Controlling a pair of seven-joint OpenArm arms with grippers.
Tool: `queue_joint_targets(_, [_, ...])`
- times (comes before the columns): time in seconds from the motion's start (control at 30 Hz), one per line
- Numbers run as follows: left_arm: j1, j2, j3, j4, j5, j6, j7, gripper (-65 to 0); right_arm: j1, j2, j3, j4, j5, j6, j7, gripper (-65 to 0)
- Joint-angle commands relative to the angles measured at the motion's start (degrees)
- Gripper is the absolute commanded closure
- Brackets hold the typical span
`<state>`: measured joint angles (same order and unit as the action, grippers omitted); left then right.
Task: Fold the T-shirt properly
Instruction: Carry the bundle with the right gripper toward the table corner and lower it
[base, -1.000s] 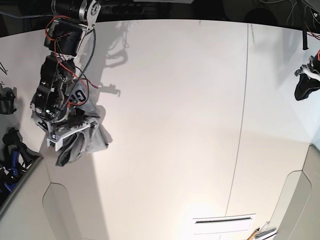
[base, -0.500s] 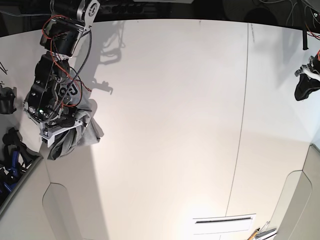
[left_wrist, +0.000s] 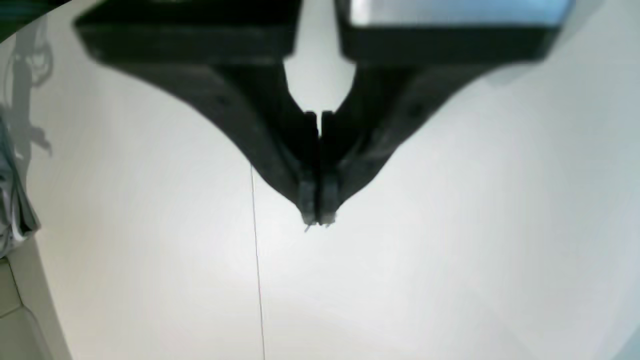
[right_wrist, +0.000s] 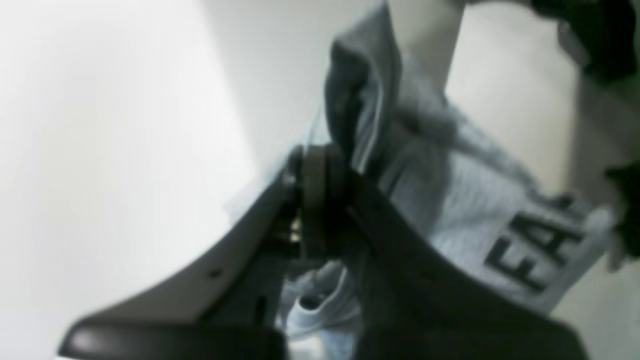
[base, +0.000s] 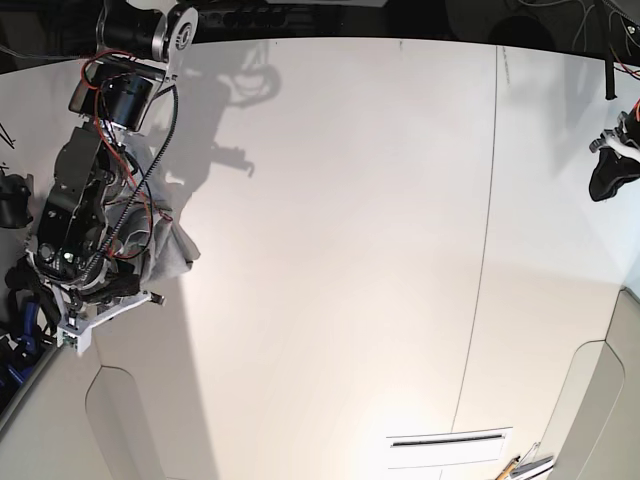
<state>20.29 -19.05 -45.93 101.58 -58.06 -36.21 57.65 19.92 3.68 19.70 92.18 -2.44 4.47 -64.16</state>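
The T-shirt (right_wrist: 465, 200) is a bunched light grey cloth with dark block letters on it. My right gripper (right_wrist: 320, 170) is shut on a fold of it, and the cloth hangs past the fingertips. In the base view the right arm (base: 80, 230) reaches over the table's left edge and covers most of the T-shirt (base: 172, 245), so only a crumpled part shows beside it. A grey strip of the T-shirt (left_wrist: 11, 200) shows at the far left of the left wrist view. My left gripper (left_wrist: 317, 216) is shut on nothing above the bare white table, far from the shirt at the right edge (base: 608, 178).
A thin seam (base: 485, 250) runs down the white table right of centre. A white slotted label (base: 447, 448) lies near the front edge. Dark gear (base: 15, 205) sits off the table's left side, close to the right arm.
The right arm has swung left and toward the table's left edge, dragging the bunched T-shirt with it. More of the cloth is now hidden under the arm. The left arm has not moved.
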Motion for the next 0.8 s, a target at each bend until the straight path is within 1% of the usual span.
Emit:
queue_joint_targets(0.0, [-0.1,-1.0,-0.4,1.0,-1.2,-0.3,-0.9,0.0,2.4,0.5,-0.7,1.4,0.3,1.6,1.0,0.0])
queue_joint_targets(0.07, [-0.1,-1.0,-0.4,1.0,-1.2,-0.3,-0.9,0.0,2.8,1.4,-2.2,1.6,2.1,5.3,0.4,0.0])
queue_joint_targets(0.17, [-0.1,-1.0,-0.4,1.0,-0.9,-0.2,-0.9,0.0,2.7,4.7,-5.8,1.6,8.2,13.8,-2.2,0.0])
queue_joint_targets(0.27, [-0.1,-1.0,-0.4,1.0,-0.9,-0.3,-0.9,0.0,2.1,9.0,-9.7,1.6,17.1,21.7,-4.3,0.0])
queue_joint_targets(0.37, [-0.1,-1.0,-0.4,1.0,-0.8,-0.3,-0.9,0.0,0.4,13.8,-13.5,1.6,26.9,28.7,-7.1,0.0])
queue_joint_targets(0.4, [-0.1,-1.0,-0.4,1.0,-0.8,-0.3,-0.9,0.0,-0.2,15.4,-14.8,1.6,29.1,29.4,-8.1,0.0])
queue_joint_targets(0.43, [-0.1,-1.0,-0.4,1.0,-0.8,-0.3,-0.9,0.0,-0.8,16.9,-16.1,1.6,30.3,29.4,-8.7,0.0])
queue_joint_targets(0.6, [-0.1,-1.0,-0.4,1.0,-0.9,-0.3,-0.9,0.0,-3.3,24.2,-20.9,1.6,30.5,30.8,-8.7,0.0])
queue_joint_targets(0.7, [-0.1,-1.0,-0.4,1.0,-0.9,-0.3,-0.9,0.0,-3.6,27.6,-22.1,1.5,30.5,31.4,-7.6,0.0])
queue_joint_targets(0.77, [-0.1,-1.0,-0.4,1.0,-0.9,-0.3,-0.9,0.0,-3.6,29.5,-22.1,1.4,30.5,31.4,-5.4,0.0])
